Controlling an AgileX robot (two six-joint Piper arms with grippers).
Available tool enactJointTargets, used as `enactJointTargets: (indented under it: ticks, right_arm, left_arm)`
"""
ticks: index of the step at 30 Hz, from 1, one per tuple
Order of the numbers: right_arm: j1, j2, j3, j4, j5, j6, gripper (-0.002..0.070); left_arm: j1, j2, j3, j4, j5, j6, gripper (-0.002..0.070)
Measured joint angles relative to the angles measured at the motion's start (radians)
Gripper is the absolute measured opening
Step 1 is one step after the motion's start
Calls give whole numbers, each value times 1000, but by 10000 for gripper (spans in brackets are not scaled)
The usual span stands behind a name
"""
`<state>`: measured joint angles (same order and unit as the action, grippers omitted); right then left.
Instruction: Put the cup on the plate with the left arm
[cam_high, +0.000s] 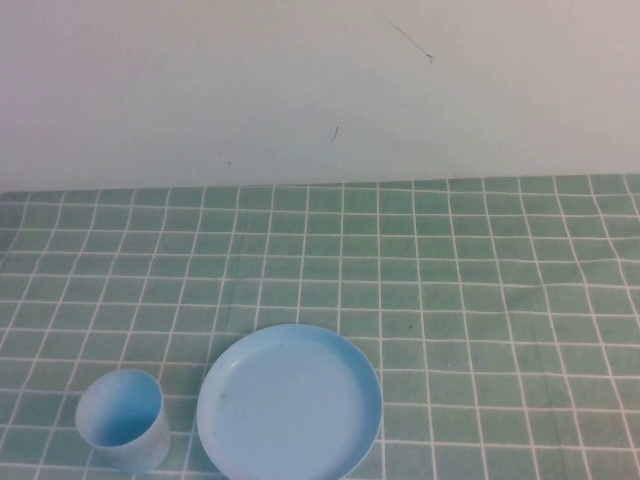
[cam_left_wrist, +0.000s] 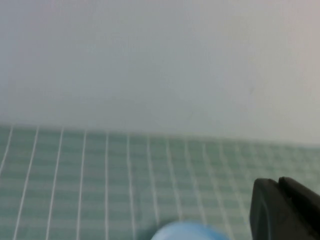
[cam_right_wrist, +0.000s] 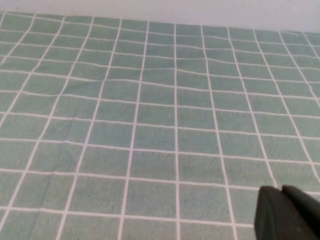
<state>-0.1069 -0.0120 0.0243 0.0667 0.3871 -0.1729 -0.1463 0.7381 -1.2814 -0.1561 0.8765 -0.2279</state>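
The small light blue cup stands upright on the green checked cloth at the front left. The round light blue plate lies just to its right, a narrow gap apart, and holds nothing. Neither arm shows in the high view. In the left wrist view my left gripper is shut and empty, its black fingertips together above the cloth. A blurred light blue shape sits at the picture's edge, apart from the fingertips; I cannot tell whether it is the cup or the plate. My right gripper is shut and empty over bare cloth.
The green cloth with white grid lines covers the table up to a plain white wall at the back.
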Motion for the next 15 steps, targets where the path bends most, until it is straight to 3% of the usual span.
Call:
enactJointTargets:
  ticks: [6,15]
  right_arm:
    - [0,0,0,0,0,0,-2]
    - [0,0,0,0,0,0,-2]
  left_arm:
    - [-2,141,4,111,300,-18,-3]
    - [-2,244,4,114,391,-38,-3]
